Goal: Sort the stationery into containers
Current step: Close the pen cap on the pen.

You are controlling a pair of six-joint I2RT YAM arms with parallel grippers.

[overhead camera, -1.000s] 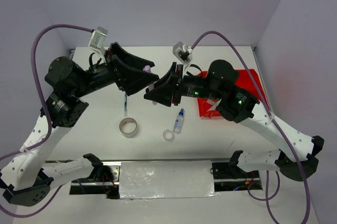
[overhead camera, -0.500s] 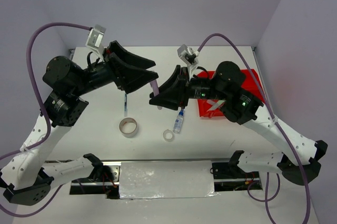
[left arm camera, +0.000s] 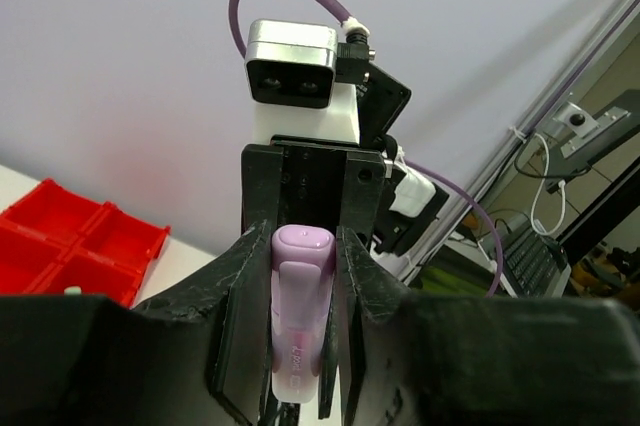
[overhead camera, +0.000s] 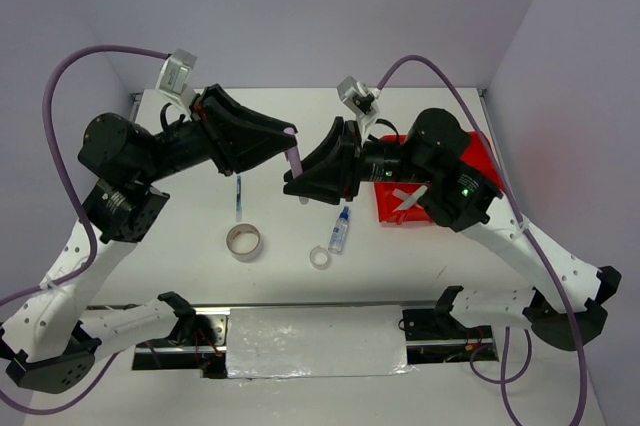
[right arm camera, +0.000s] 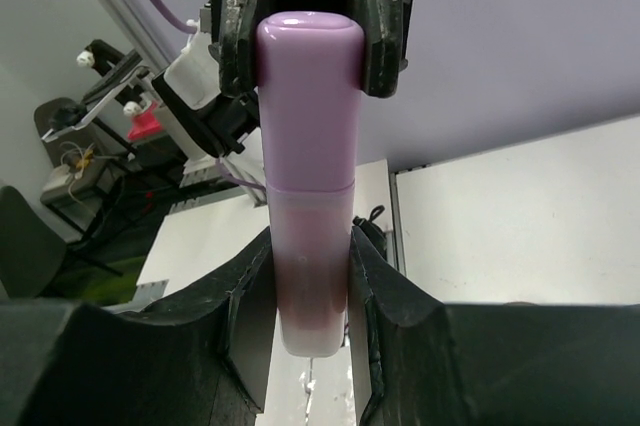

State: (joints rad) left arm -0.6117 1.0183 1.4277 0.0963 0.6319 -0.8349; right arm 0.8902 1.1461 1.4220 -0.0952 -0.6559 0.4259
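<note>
- Now our left pincer [left arm camera: 303, 256] grips the cap end of the purple marker [right arm camera: 308, 96], with fingers pressed on both sides.
- Our right pincer [right arm camera: 308, 251] clamps the marker's paler end, so we hold it between both arms, raised above the surface [overhead camera: 190, 246].
- Below lie a dark pen [overhead camera: 238, 201], the beige tape roll [overhead camera: 243, 252], the clear tape ring [overhead camera: 313, 257] and the bottle [overhead camera: 340, 231].
- To the right, the red tray [overhead camera: 482, 151] sits partly under our right arm.

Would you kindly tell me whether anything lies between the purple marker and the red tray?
Yes. The purple marker is gripped by the left gripper and the right gripper, and the right arm itself hangs over the red tray, covering its left part. No loose item blocks the way.
</note>
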